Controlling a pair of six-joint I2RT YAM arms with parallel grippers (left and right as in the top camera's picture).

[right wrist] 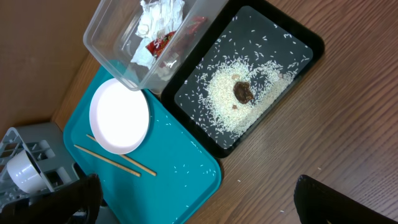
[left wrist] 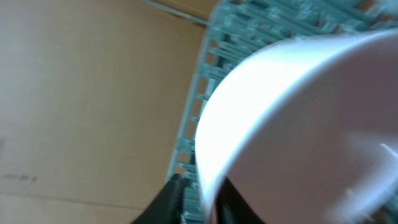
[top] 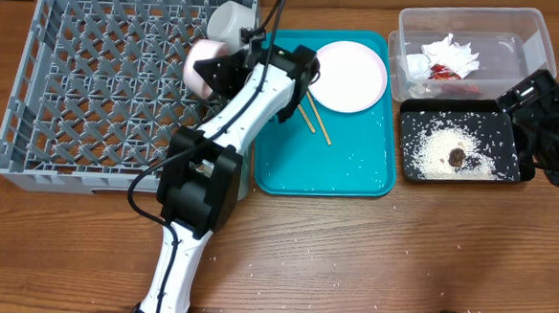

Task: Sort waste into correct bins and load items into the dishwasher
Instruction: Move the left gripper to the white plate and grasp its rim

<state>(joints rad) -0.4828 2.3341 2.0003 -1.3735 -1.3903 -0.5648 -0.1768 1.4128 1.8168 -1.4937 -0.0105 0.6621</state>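
My left gripper (top: pixel 210 71) is opening on the rim of a pale pink bowl (top: pixel 200 64) at the right edge of the grey dish rack (top: pixel 87 170). The bowl fills the right half of the left wrist view (left wrist: pixel 298 124). A white cup (top: pixel 231 22) lies in the rack's far right corner. The plate (top: pixel 349 76) and chopsticks (top: pixel 312 120) lie on the teal tray (top: pixel 327 169). The clear tub (top: pixel 530 35) holds the napkin (top: pixel 450 55) and wrapper (top: pixel 447 75). The black tray (top: pixel 460 178) holds rice (top: pixel 443 146) and a brown lump (top: pixel 457 157). My right gripper (top: pixel 535 132) is open and empty.
A few rice grains lie scattered on the teal tray and on the wooden table in front of it (right wrist: pixel 317 168). The left arm stretches from the table's front edge across the gap between rack and teal tray.
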